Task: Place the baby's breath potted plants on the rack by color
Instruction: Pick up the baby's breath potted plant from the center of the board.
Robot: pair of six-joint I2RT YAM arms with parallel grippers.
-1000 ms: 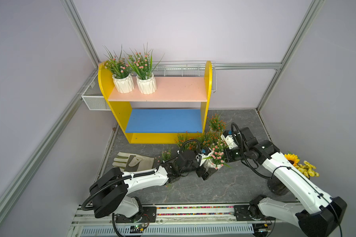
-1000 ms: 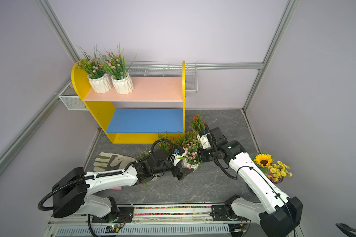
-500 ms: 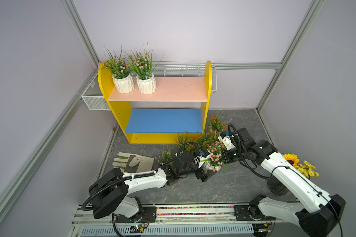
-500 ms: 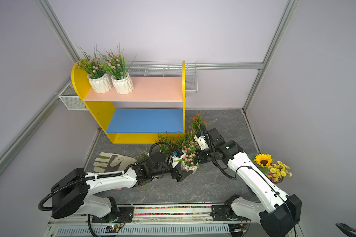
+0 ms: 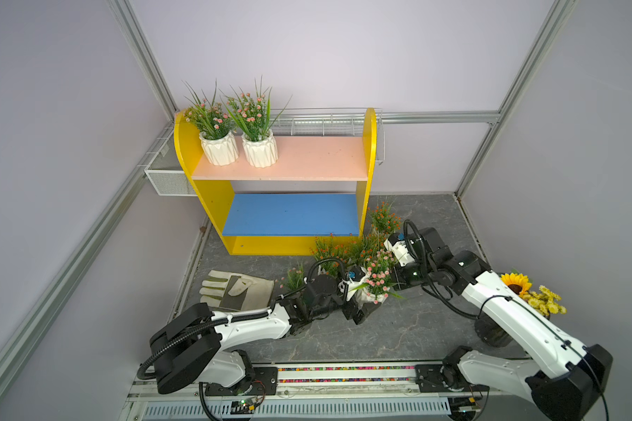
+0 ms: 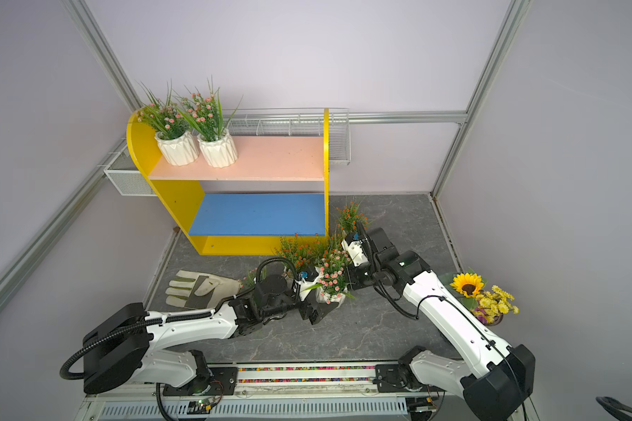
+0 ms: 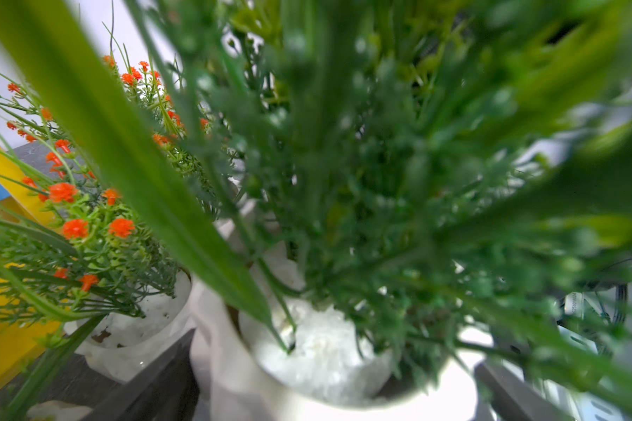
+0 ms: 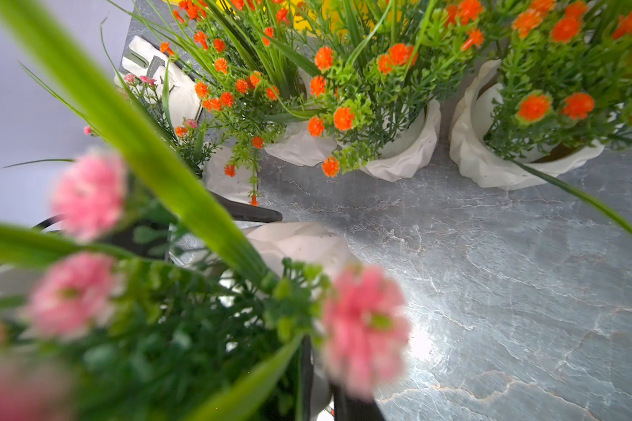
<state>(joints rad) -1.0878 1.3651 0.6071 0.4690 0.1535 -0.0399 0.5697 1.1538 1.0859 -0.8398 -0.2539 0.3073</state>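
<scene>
The pink baby's breath plant, a white faceted pot of green sprigs with tiny pink blossoms, was upright over the grey worktop. The left fingers were spread wide on either side of its pot, and the right fingers were pressed together among its sprigs. Orange-red plants crowded just behind it, at the front corner of the rack. Two pink plants filled the upper board's left end, the rest lying open. A small label was too blurred to read.

Rack at the back.
Two pots on its upper board, left end; other pots clustered before its right side.
</scene>
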